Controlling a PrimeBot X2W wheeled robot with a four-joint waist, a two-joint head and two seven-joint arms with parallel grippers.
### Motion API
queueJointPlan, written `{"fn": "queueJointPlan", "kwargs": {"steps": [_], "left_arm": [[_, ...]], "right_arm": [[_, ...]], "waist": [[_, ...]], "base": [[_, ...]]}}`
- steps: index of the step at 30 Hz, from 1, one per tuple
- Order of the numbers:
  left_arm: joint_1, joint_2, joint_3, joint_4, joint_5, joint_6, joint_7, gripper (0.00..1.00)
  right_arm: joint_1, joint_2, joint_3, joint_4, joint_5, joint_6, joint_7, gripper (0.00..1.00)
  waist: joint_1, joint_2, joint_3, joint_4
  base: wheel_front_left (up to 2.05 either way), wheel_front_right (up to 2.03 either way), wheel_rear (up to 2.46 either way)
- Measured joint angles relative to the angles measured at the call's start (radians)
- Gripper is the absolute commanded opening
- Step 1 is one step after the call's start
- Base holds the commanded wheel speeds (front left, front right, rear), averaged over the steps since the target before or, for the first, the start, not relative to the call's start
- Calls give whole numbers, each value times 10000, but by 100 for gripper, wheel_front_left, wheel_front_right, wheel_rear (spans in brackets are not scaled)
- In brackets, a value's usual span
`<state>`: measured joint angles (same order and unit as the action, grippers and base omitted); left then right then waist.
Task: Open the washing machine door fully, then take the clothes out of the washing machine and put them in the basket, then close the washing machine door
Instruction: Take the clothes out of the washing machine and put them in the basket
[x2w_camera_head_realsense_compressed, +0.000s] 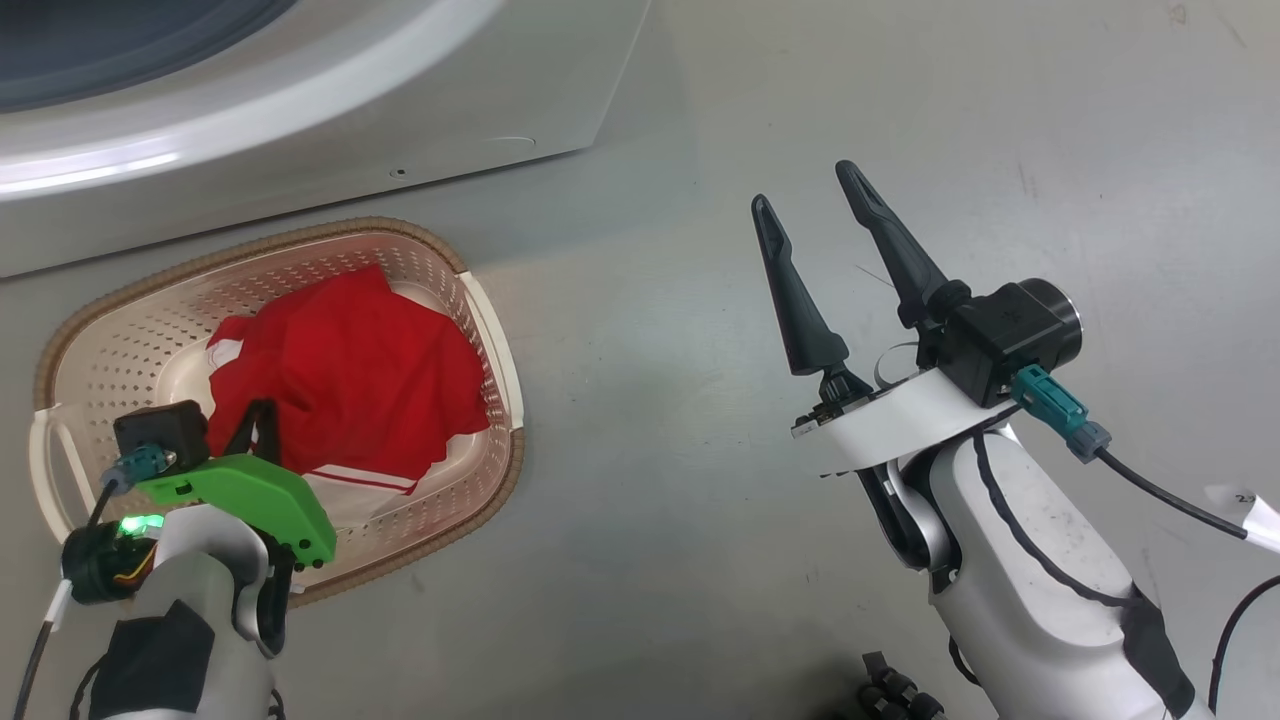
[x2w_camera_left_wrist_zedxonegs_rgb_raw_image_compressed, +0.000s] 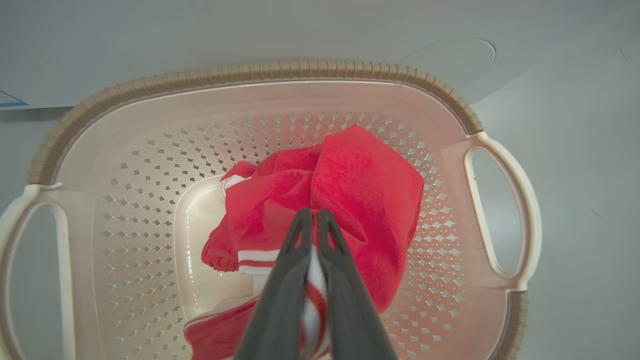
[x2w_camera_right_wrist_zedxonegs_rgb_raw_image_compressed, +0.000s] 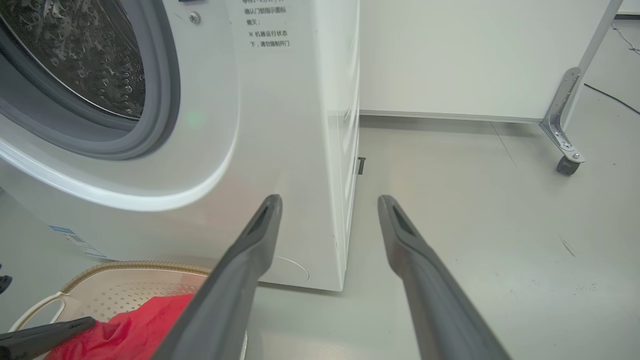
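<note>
Clothes (x2w_camera_head_realsense_compressed: 350, 370): lay crumpled inside the basket, toward its right-hand end; white-striped hem faced the robot, red bulk heaped toward the washing machine; long axis ran roughly front to back across the basket.
Basket (x2w_camera_head_realsense_compressed: 330, 232): stood on the floor (x2w_camera_head_realsense_compressed: 650, 500) just in front of the washing machine, long axis running handle to handle, left to right along the machine's front.
Washing machine (x2w_camera_head_realsense_compressed: 350, 110): stood behind the basket; grey gasket (x2w_camera_right_wrist_zedxonegs_rgb_raw_image_compressed: 150, 125) and steel drum (x2w_camera_right_wrist_zedxonegs_rgb_raw_image_compressed: 75, 50) showed in the right wrist view.
Left arm (x2w_camera_head_realsense_compressed: 190, 590): reached forward over the basket's near left corner, wrist tipped down, fingers (x2w_camera_left_wrist_zedxonegs_rgb_raw_image_compressed: 290, 260) pointing into the clothes.
Left jaws: clenched on a fold of the clothes, white-and-red cloth pinched between the fingers.
Right arm (x2w_camera_head_realsense_compressed: 1030, 560): held above the floor, well apart from the basket on its right, fingers aimed forward and slightly left toward the machine's right corner.
Right jaws: spread wide, released.
</note>
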<state>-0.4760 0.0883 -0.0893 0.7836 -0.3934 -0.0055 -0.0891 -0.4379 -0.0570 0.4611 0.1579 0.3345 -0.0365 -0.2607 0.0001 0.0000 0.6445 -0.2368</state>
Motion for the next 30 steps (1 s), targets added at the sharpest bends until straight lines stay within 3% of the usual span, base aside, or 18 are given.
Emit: {"fn": "queueJointPlan", "kwargs": {"steps": [9, 10, 12, 13, 14, 30], "left_arm": [[-522, -27, 186, 861, -119, -4, -12, 0], [-593, -33, 199, 943, -192, -13, -19, 5], [-688, -65, 244, 1152, -276, -15, -132, 44], [-704, -84, 257, 1237, -322, -56, -136, 85], [-719, -92, 259, 1352, -370, -113, -142, 100], [-752, -205, 242, 2280, -516, -531, -1166, 100]], "right_arm": [[-58, 0, 84, 75, 12, -13, 0, 100], [-58, 0, 81, 102, 12, -13, 0, 100], [-58, -2, 69, 167, 12, -13, 0, 100], [-58, -2, 69, 196, 12, -13, 0, 100], [-58, -2, 69, 222, 12, -15, 0, 100], [-8, 0, -151, 821, 12, 0, 0, 100]], "waist": [[0, 0, 49, -23], [0, 0, 38, -21], [0, 0, -17, -9], [0, 0, -55, 0], [0, 0, -93, 10], [0, 0, -1161, 323]], "base": [[0, 0, 0], [0, 0, 0], [0, 0, 0], [0, 0, 0], [0, 0, 0], [0, 0, 0]]}}
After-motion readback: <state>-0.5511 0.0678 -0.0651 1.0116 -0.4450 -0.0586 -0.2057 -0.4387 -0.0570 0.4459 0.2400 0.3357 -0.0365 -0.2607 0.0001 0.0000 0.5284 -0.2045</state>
